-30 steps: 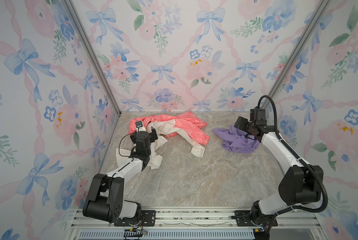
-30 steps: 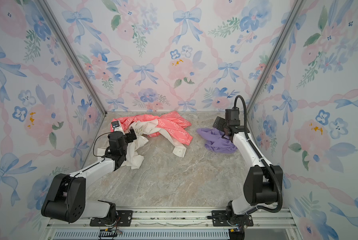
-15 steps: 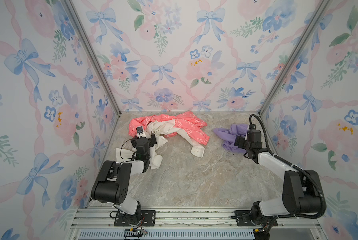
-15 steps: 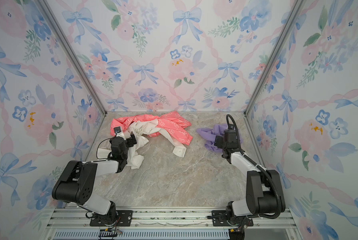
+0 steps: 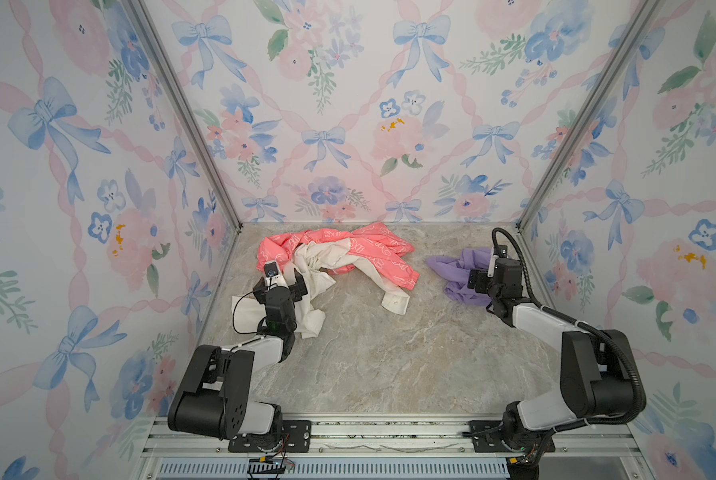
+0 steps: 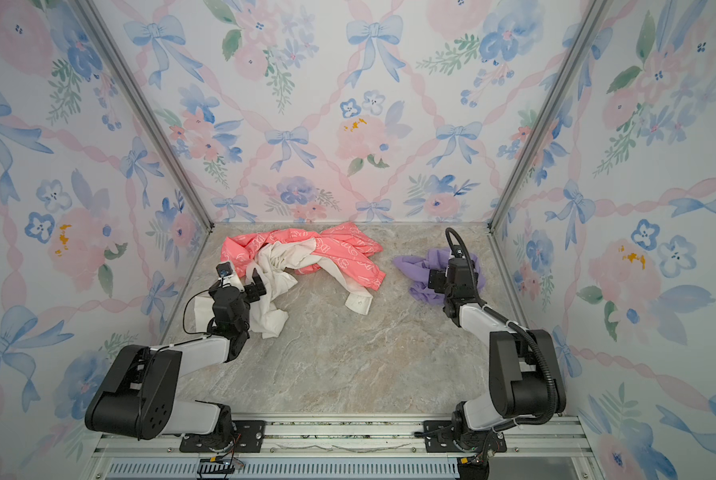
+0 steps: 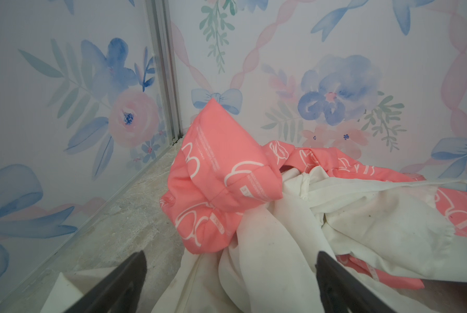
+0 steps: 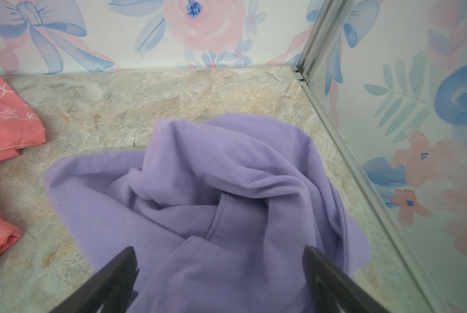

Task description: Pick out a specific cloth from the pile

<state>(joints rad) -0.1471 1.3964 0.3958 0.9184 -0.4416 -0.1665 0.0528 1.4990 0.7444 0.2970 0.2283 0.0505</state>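
The cloth (image 5: pixel 452 270) (image 6: pixel 418 270), plain lavender, lies crumpled by itself at the back right, apart from the pile. My right gripper (image 5: pixel 487 276) (image 6: pixel 447 276) hangs low over its near side, open. In the right wrist view the cloth (image 8: pixel 227 189) fills the space under the spread gripper (image 8: pixel 218 252), with nothing pinched. The pile is a coral-pink printed garment (image 5: pixel 373 249) tangled with a cream-white shirt (image 5: pixel 327 257) at the back left. My left gripper (image 5: pixel 283 282) (image 7: pixel 229 257) stands open over the white shirt (image 7: pixel 267 244).
The patterned walls close in on three sides; the right wall (image 8: pixel 389 135) runs just beside the lavender cloth. A white cuff (image 5: pixel 396 301) trails toward the middle. Bare marbled table (image 5: pixel 389 353) stretches in front of both garment heaps.
Both arms have folded down and drawn back toward the front. The right gripper came down over the cloth. The garments have hardly shifted.
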